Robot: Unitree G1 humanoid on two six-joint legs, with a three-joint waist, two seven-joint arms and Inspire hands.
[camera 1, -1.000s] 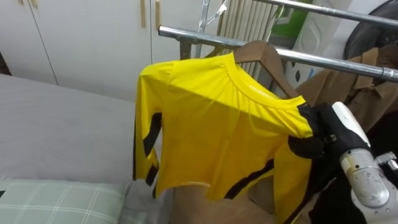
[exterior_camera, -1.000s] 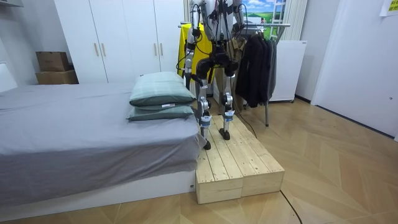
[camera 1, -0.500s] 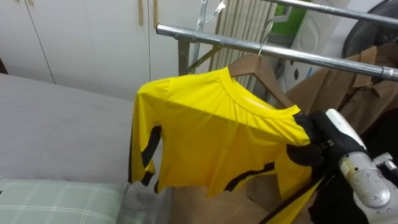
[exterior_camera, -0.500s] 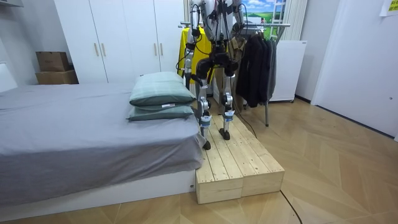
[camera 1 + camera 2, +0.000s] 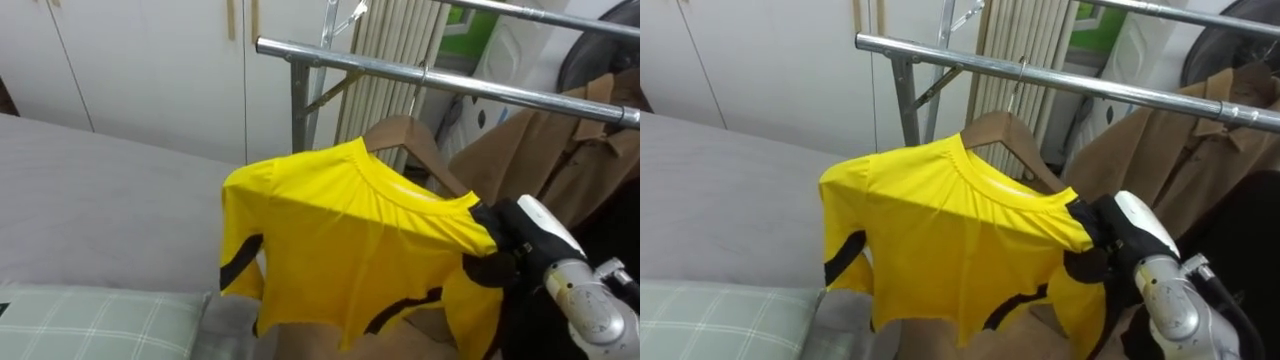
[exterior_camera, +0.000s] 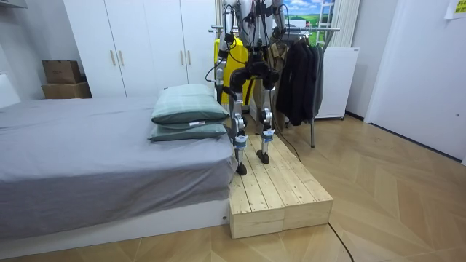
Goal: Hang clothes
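Shoulder end of yellow shirt, on wooden hanger, in right hand.

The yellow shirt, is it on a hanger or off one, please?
On: the yellow shirt drapes over a wooden hanger, whose neck rises above its collar.

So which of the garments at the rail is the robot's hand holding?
The yellow shirt on the wooden hanger: fingers of the right hand curl on its shoulder end. The tan coat and dark clothes further along hang untouched.
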